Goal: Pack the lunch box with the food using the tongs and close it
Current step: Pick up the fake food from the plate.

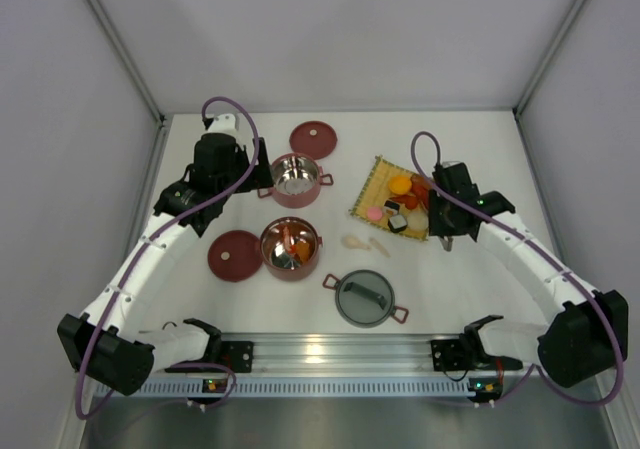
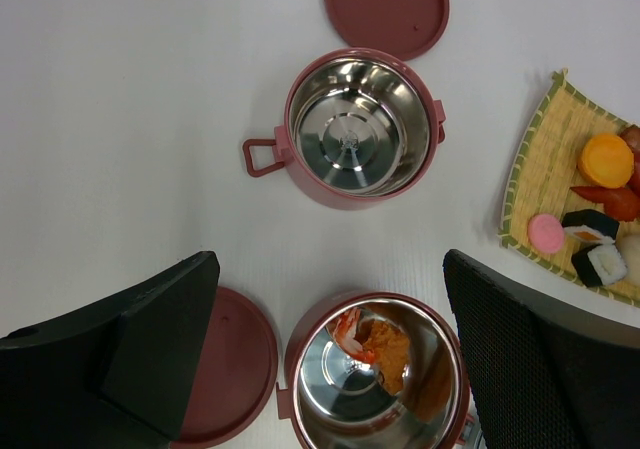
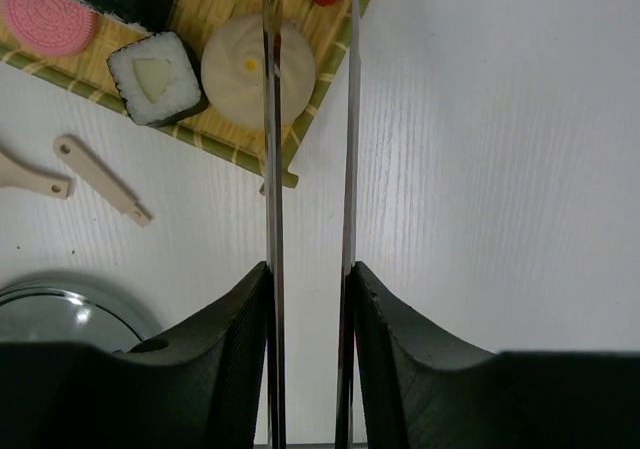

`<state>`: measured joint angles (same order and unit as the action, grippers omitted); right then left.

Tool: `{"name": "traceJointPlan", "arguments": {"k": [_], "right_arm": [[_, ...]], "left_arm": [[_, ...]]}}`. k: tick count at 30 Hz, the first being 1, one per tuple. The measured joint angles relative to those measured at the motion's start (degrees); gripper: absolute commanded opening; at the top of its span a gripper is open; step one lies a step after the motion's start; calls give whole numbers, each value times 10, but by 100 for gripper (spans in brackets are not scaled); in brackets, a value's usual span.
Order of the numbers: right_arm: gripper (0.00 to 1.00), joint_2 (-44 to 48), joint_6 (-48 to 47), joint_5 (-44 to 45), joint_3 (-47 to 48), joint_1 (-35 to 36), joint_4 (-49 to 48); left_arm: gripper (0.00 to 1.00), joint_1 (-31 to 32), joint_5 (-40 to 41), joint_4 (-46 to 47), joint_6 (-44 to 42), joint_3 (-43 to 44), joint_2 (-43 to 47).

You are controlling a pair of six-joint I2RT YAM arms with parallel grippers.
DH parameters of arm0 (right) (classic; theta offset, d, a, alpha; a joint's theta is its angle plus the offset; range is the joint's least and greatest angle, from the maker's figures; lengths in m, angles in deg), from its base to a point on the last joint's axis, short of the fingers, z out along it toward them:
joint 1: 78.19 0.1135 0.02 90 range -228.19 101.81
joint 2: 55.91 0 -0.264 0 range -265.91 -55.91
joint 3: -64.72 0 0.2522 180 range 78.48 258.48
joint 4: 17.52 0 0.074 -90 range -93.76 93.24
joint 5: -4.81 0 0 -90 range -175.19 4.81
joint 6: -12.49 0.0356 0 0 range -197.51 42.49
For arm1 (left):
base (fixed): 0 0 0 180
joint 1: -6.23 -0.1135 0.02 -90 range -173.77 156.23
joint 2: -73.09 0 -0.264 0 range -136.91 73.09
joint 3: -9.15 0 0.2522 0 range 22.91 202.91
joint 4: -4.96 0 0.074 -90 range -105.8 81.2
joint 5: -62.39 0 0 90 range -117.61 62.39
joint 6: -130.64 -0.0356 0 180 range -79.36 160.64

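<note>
Left arm and right arm are built of white tubular links joined by black joint housings. A purple cable is looped along each. Black bases are mounted at the lower edge of the top view. Fingers are black, with cross-hatched inner pads.

We saw the table from high above, near edge at six o'clock. Both wrist views faced down, left from mid-height, right very close. All three shared the yellow mat, three o'clock overhead.
</note>
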<state>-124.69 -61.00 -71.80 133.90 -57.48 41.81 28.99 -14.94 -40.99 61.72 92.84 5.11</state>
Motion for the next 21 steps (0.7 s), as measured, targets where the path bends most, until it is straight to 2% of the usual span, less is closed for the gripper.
{"name": "traceJointPlan", "arguments": {"k": [4,7,21], "right_arm": [[23,0,0,-9,-3,0,-2],[20,8,0,-11,-3,0,0],[16,65,0,-15,55,0,42]], "left_arm": [[99,0,0,0,0,0,0],[99,0,0,0,0,0,0],[99,0,0,0,0,0,0]]}}
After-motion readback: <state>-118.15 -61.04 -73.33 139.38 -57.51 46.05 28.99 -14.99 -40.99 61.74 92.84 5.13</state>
